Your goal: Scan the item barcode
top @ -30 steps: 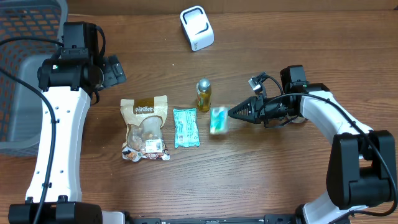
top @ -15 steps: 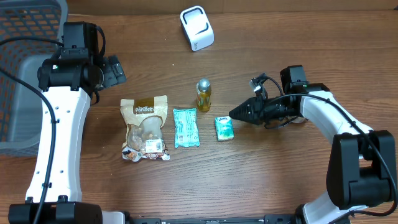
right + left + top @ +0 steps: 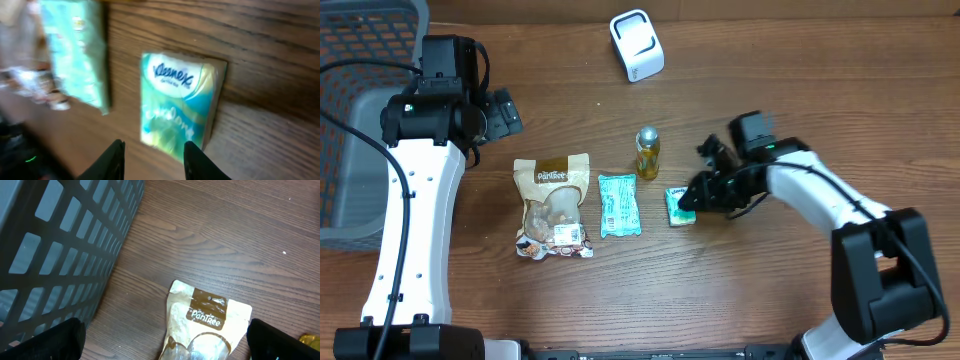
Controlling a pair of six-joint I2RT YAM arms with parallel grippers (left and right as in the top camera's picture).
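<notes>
Both released: left pincer (image 3: 500, 112) wide beside basket (image 3: 60, 245); right pincer (image 3: 154, 157) parted at Kleenex pack (image 3: 180, 105).

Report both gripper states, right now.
Left gripper: open, holding nothing.
Right gripper: open, jaws parted just over the Kleenex pack, which lies flat on the table, not gripped.

We find the middle of the desk (image 3: 770, 290) crowded. Snack bag (image 3: 553, 205), green packet (image 3: 618, 204) and tissue pack (image 3: 678, 207) lie in a row with only narrow strips of wood between them, and the bottle (image 3: 647, 151) stands upright just behind. The right end effector (image 3: 688, 198) blocks the pack's right side. Bare wood runs from the bottle to the scanner (image 3: 637, 45) and along the near edge. The basket (image 3: 360, 120) walls the left.
</notes>
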